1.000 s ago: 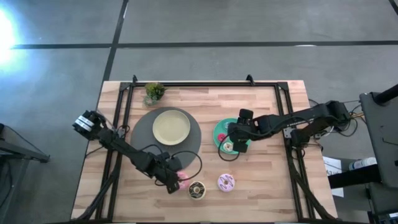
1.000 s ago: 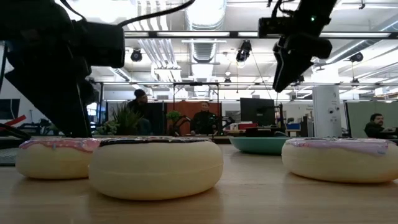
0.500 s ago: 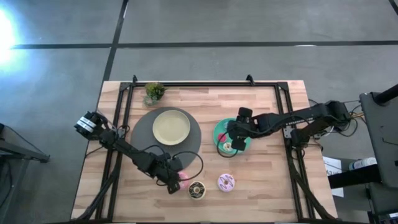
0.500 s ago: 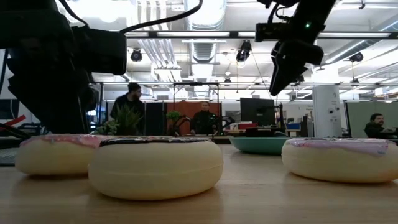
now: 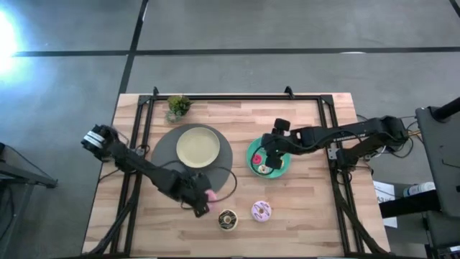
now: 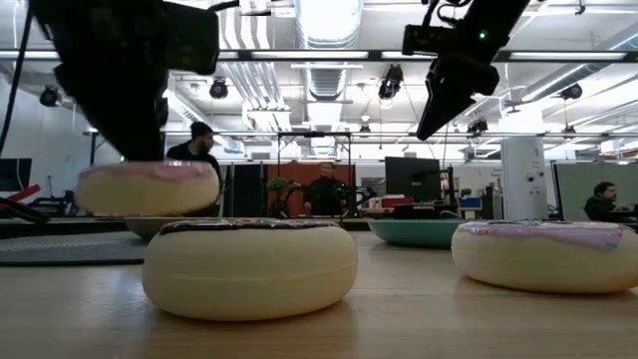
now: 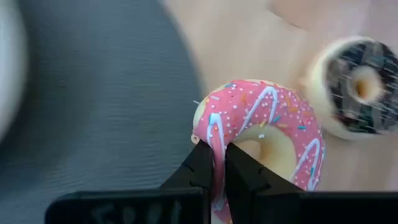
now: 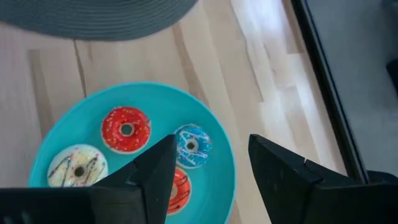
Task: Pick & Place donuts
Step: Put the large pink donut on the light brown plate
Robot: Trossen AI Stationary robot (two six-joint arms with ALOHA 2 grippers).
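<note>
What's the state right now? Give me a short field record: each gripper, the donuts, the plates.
left gripper: shut on pink donut, lifted off the table
right gripper: open, empty, above teal plate
teal plate: holds four mini donuts
chocolate donut: on table, near edge
lilac donut: on table, beside chocolate donut
beige plate: on grey mat, no donuts on it

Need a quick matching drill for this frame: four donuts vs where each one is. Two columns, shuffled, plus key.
1. pink donut
2. chocolate donut
3. lilac sprinkled donut
4. red mini donut

A. on the teal plate
B. on the bare wood, nearest the table's right side
C. pinched in the left pincer, lifted off the table
D. on the bare wood, beside the lilac one

Pairs: 1-C, 2-D, 3-B, 4-A
</note>
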